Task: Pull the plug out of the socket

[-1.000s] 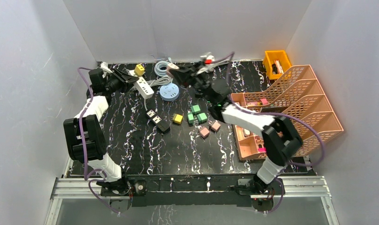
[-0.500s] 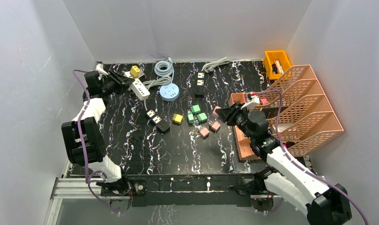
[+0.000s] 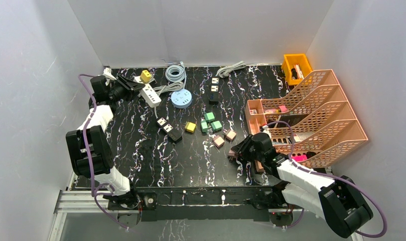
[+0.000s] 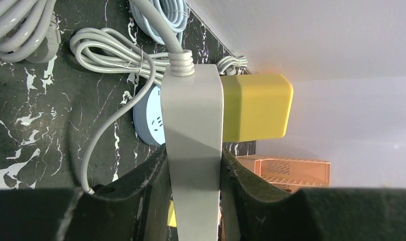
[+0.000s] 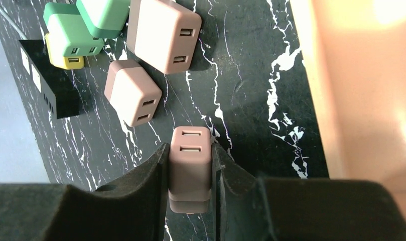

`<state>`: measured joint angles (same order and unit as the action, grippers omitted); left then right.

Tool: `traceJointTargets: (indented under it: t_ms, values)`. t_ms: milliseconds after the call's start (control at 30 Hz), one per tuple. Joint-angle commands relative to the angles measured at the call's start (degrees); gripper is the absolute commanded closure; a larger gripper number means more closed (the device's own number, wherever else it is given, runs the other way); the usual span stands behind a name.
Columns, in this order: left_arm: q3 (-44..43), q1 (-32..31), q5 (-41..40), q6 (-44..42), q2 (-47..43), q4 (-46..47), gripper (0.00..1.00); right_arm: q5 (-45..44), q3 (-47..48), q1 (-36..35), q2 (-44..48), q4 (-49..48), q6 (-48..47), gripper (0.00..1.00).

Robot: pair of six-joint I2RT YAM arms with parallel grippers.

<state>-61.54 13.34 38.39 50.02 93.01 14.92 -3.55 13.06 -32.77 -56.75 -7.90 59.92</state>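
A white power strip (image 3: 151, 94) is held up over the table at the back left with a yellow plug (image 3: 146, 76) stuck in its side. My left gripper (image 3: 133, 84) is shut on the strip's middle. In the left wrist view the strip (image 4: 193, 130) stands between the jaws of my left gripper (image 4: 193, 173), and the yellow plug (image 4: 256, 107) juts out to its right. My right gripper (image 3: 234, 152) is at the front right, low over the table. It is shut on a pink plug (image 5: 190, 155), whose two USB slots face the right wrist camera.
A peach file rack (image 3: 316, 115) and a yellow bin (image 3: 296, 65) stand at the right. A round blue socket (image 3: 181, 99), coiled grey cables (image 3: 175, 74), black sockets (image 3: 214, 90) and loose green, yellow and pink plugs (image 3: 211, 123) lie mid-table. Two pink plugs (image 5: 163, 35) sit just ahead of my right gripper.
My right arm has swung from the back middle of the table to the front right, carrying the pink plug down toward the table. My left gripper has stayed on the power strip.
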Motion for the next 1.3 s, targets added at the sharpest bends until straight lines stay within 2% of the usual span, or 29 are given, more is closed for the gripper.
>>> traceJointTargets:
  t_ms: [0, 33, 67, 133, 200, 333, 467, 533, 567, 633, 667, 733, 767, 833, 900, 1067, 1267]
  values:
    - [-0.6, 0.28, 2.84, -0.1, -5.65, 3.87, 1.0, -3.24, 1.56, -0.28, -0.96, -1.11, -1.68, 0.64]
    - [-0.53, 0.24, 2.87, -0.1, -5.65, 3.95, 1.0, -3.2, 1.82, -0.23, -1.21, -1.64, -2.41, 0.53]
    - [-0.52, 0.27, 2.96, 0.02, -5.71, 4.05, 1.0, -3.19, 2.42, -0.33, -1.44, -2.51, -3.26, 0.31]
    - [-0.38, 0.28, 3.23, 0.37, -5.79, 4.44, 1.0, -2.55, 3.7, -0.38, -1.83, -5.36, -5.62, 0.19]
    - [-0.34, 0.28, 3.58, 0.63, -5.76, 4.82, 1.0, -2.75, 5.39, -0.87, -1.76, -8.37, -7.8, 0.03]
    - [-0.85, 0.19, 5.14, 0.46, -5.6, 4.84, 1.0, -11.02, 11.58, -4.27, 0.69, -11.01, -13.19, 0.02]
    - [-3.27, -1.86, 5.9, -3.88, -5.02, 1.52, 1.0, -30.65, 19.68, -11.02, 0.89, -11.69, -20.98, 0.02]
    - [-7.0, -4.08, 5.69, -10.22, -4.49, -3.91, 1.0, -40.63, 25.37, -13.95, -3.32, -12.13, -24.34, 0.02]
    - [-8.21, -5.29, 5.33, -12.39, -4.38, -6.02, 1.0, -42.18, 28.32, -14.35, -6.45, -12.92, -26.4, 0.02]
    - [-9.32, -6.63, 4.75, -14.88, -4.76, -8.23, 1.0, -38.87, 35.74, -14.38, -14.1, -15.25, -31.7, 0.02]
    - [-9.52, -7.0, 4.67, -15.72, -5.02, -8.59, 1.0, -33.31, 39.72, -14.24, -19.98, -16.87, -36.41, 0.02]
    - [-9.64, -7.45, 4.91, -16.83, -5.87, -8.95, 1.0, -14.68, 50.34, -13.62, -29.11, -16.52, -45.56, 0.02]
    - [-9.66, -7.79, 4.93, -17.35, -6.26, -9.07, 1.0, -7.43, 58.17, -13.47, -33.48, -12.61, -48.31, 0.02]
    - [-9.89, -8.33, 5.14, -18.12, -6.69, -9.67, 1.0, 2.48, 65.35, -13.47, -39.12, -12.7, -51.25, 0.02]
    - [-10.32, -8.55, 5.33, -18.64, -6.74, -10.34, 1.0, 7.03, 69.99, -13.35, -42.37, -14.18, -51.7, 0.02]
    - [-10.79, -8.91, 5.34, -19.09, -6.84, -11.01, 1.0, 13.06, 84.96, -12.43, -53.39, -8.07, -49.34, 0.02]
    - [-10.93, -9.05, 4.73, -19.4, -6.68, -11.44, 1.0, 16.94, 94.55, -12.25, -60.18, -3.63, -47.68, 0.04]
